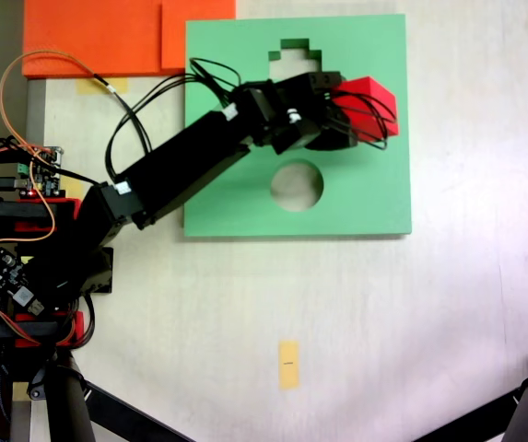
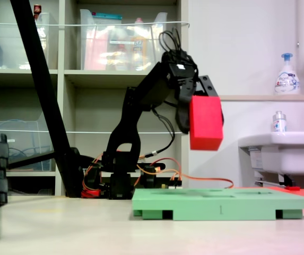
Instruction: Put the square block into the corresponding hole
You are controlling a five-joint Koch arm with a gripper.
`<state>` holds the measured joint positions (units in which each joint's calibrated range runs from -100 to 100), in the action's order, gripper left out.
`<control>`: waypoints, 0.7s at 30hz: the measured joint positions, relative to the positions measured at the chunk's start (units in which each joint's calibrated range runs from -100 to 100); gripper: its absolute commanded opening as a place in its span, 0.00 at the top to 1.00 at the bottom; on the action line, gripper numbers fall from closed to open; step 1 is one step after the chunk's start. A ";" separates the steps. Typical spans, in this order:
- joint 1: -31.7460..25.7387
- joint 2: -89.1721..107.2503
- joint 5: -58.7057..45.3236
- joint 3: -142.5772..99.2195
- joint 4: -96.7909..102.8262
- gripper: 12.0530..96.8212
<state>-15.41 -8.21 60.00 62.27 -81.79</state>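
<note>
End effector (image 2: 202, 114) pinches the square block (image 2: 205, 122) for you, holding it in the air well above the green foam board (image 2: 223, 203) on the tabletop (image 1: 429, 322). From above, the block (image 1: 368, 106) hangs over the board's right half, beyond the round cutout (image 1: 297, 184).

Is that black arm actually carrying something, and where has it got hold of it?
Yes: the tool holds the red block by its upper part, near the end facing the arm. The block hangs in the air, clear above the green board.
</note>
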 measured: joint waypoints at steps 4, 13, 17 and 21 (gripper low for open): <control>-0.29 -0.96 0.44 0.00 0.00 0.81; -0.54 -4.51 0.63 0.00 0.00 0.81; -0.54 -6.02 0.88 0.00 0.00 0.81; -0.59 -7.66 1.32 0.00 0.00 0.81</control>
<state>-16.00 -15.87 61.32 62.27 -81.79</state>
